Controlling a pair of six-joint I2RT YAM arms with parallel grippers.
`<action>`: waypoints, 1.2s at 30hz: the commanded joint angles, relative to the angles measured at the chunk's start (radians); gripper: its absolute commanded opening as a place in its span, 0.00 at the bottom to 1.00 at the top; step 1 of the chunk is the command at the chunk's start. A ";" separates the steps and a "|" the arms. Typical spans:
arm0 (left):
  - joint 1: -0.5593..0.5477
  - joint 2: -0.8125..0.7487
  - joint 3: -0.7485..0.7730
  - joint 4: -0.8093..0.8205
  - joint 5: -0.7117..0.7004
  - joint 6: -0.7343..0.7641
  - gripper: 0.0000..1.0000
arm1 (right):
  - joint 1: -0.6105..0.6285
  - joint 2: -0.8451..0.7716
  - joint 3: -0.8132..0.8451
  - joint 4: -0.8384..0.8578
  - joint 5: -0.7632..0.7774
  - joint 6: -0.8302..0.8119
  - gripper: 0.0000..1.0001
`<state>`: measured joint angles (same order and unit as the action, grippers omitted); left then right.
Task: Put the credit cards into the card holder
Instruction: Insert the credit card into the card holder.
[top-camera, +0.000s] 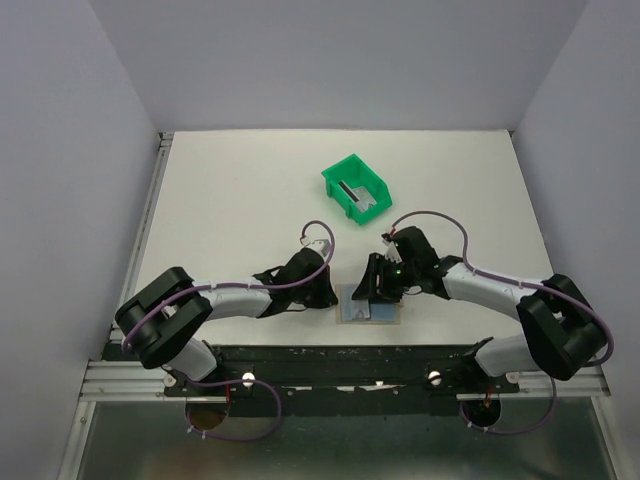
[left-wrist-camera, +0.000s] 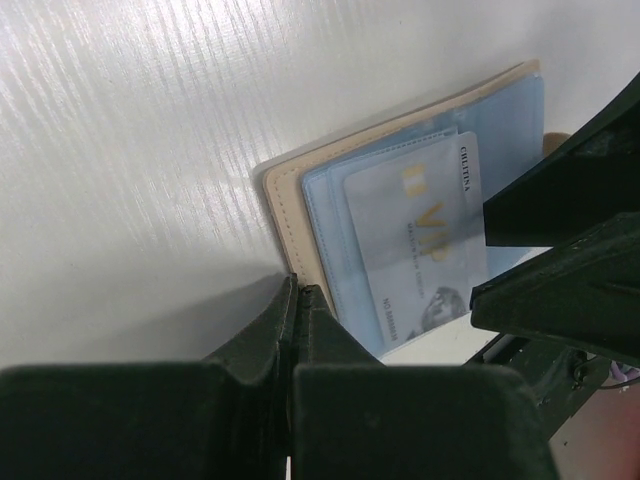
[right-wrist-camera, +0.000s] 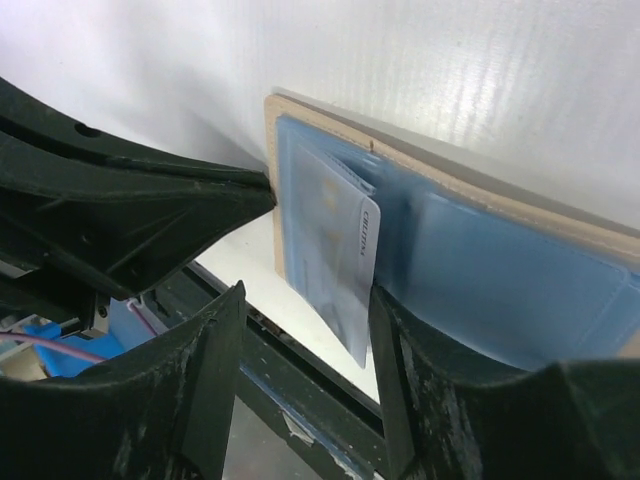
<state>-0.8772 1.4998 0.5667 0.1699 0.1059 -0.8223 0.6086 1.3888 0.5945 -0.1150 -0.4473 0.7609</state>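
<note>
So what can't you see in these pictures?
- Top view: card holder partly hidden under right gripper.
- Top view: grey thing in the green bin too small to name.
- Left wrist view: right gripper covers part of the card.
- Right wrist view: card holder's right side cut off by the edge.

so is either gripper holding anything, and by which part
The right gripper stands open around the silver-grey plastic card; the shut left gripper pinches the tan soft card holder at its edge.

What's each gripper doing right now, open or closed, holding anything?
Left gripper: closed, tips pinching the card holder's tan edge.
Right gripper: open, fingers either side of the credit card, not clamping it.
</note>
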 joint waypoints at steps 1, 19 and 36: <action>-0.005 0.002 -0.031 -0.029 0.023 -0.003 0.00 | 0.005 -0.027 0.053 -0.173 0.079 -0.063 0.61; -0.032 0.000 -0.037 -0.004 0.032 -0.028 0.00 | 0.006 0.010 0.054 -0.189 0.110 -0.066 0.39; -0.060 0.008 -0.025 -0.013 0.020 -0.041 0.00 | 0.040 0.061 0.044 -0.173 0.118 -0.061 0.35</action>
<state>-0.9272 1.4998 0.5522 0.1936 0.1238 -0.8646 0.6380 1.4319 0.6521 -0.3077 -0.3470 0.6910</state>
